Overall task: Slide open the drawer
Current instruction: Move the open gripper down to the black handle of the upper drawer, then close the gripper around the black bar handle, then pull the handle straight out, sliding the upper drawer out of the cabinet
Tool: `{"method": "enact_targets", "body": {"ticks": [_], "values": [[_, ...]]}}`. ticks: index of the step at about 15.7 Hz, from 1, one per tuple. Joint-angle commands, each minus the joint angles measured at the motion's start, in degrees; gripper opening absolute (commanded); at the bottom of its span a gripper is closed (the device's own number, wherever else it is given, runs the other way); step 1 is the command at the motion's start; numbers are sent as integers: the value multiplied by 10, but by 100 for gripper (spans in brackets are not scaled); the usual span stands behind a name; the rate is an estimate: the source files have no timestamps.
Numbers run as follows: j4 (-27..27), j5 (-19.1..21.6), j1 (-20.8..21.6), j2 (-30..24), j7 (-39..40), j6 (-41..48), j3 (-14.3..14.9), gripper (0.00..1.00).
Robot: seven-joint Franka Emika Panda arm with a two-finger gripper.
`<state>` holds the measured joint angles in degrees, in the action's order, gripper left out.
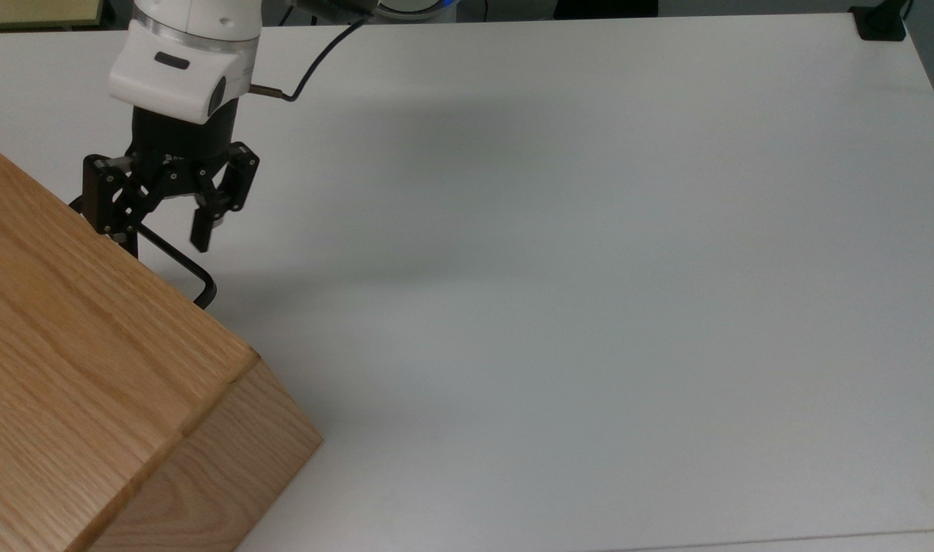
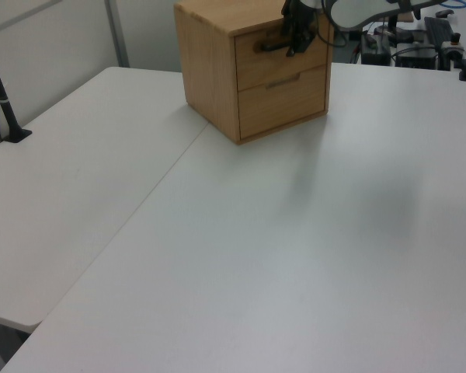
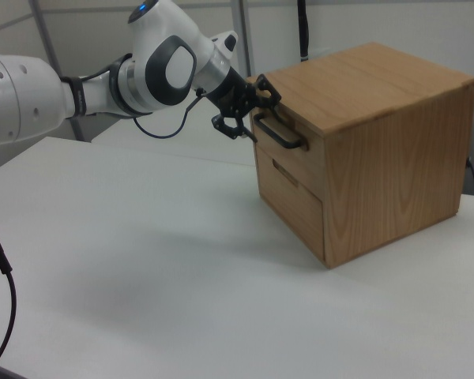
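Drawer: upper drawer of a small oak cabinet, flat light-wood front flush with the cabinet face, so it reads as closed.
Drawer handle: thin black U-shaped bar standing out from the front panel; in the right view the handle runs across the upper part of the panel.
Drawer position: at the top of the cabinet's front face, above a second, lower drawer whose front has only a short pull slot.
Cabinet position: on the white table, at the top view's lower left; in the left view the cabinet stands at the far end of the table.
Wood look: warm oak grain on the top and sides, paler edge line along the top panel.
Gripper: black two-finger gripper on a white arm, fingers spread apart, one on each side of the handle bar in the top view; in the right view the gripper sits at the handle's end nearer the arm. Contact with the bar cannot be told.
Gripper, left view: gripper in front of the upper drawer's face, over the handle.
Cable: black cable loops from the wrist.
Writing: no readable brand, label or text on the cabinet or arm.
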<state>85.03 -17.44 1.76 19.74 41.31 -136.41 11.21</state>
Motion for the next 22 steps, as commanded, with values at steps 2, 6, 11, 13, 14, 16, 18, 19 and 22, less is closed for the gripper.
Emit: {"method": "enact_targets", "body": {"ticks": [2, 6, 11, 13, 14, 16, 18, 19, 22], "values": [[6, -16, 3, 2, 6, -31, 4, 15], [40, -16, 3, -29, 12, -27, 2, 15], [110, -13, 10, -97, 7, -20, -1, 13], [171, -13, 18, -152, 6, -16, -10, 13], [194, -11, 18, -176, 6, 2, -19, 13], [211, 7, 18, -215, 6, 74, -44, 13], [211, 47, 19, -246, 10, 162, -63, 13], [211, 70, 19, -262, 11, 195, -73, 13], [211, 89, 18, -287, 12, 263, -100, 13]]}}
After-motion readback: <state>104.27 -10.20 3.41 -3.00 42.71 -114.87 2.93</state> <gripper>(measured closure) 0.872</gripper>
